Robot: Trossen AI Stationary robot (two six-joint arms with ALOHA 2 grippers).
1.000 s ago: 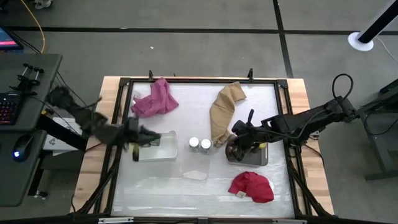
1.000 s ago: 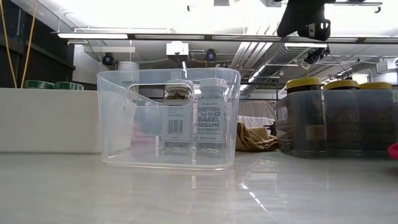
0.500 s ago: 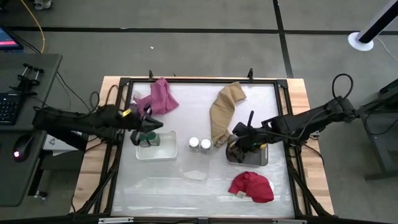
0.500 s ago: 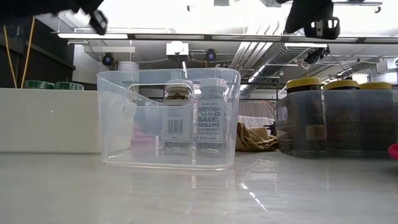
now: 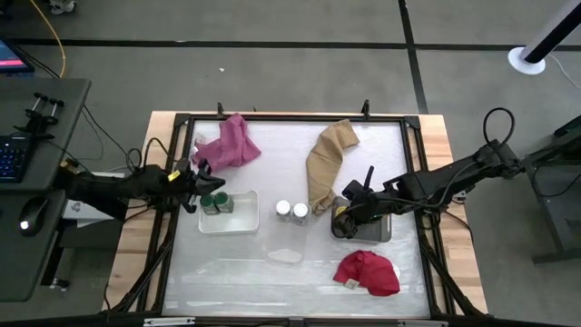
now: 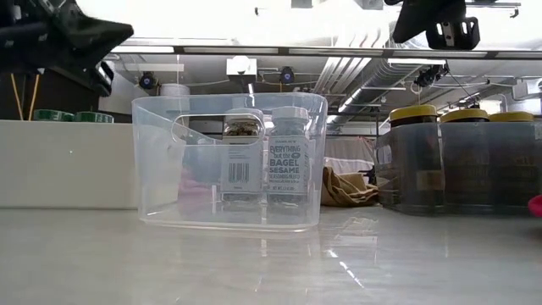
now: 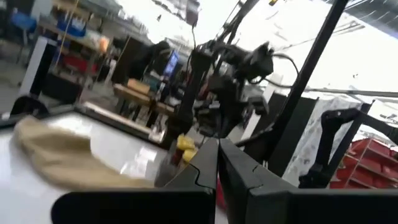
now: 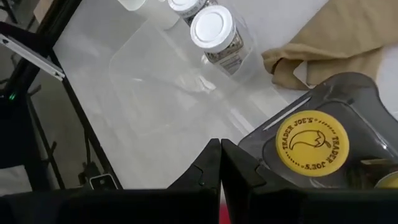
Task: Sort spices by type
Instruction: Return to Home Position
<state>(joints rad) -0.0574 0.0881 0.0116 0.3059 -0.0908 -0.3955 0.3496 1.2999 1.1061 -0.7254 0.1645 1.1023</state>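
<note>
Left gripper (image 5: 201, 175), fingers pressed together and empty, hovers just beside the white rectangular tray (image 5: 241, 221) holding the green-lidded jars (image 5: 214, 202). At centre of the desk (image 5: 300, 286), the clear plastic bin (image 6: 161, 169) holds two white-lidded clear jars (image 5: 283, 211). The grey bin (image 5: 374, 232) holds the yellow-lidded amber jars (image 8: 312, 143). Right gripper (image 5: 349, 211), likewise closed on nothing, hangs above that bin. The sort appears complete. To retract well, each arm should probably rise clear of the bin walls before swinging outward.
</note>
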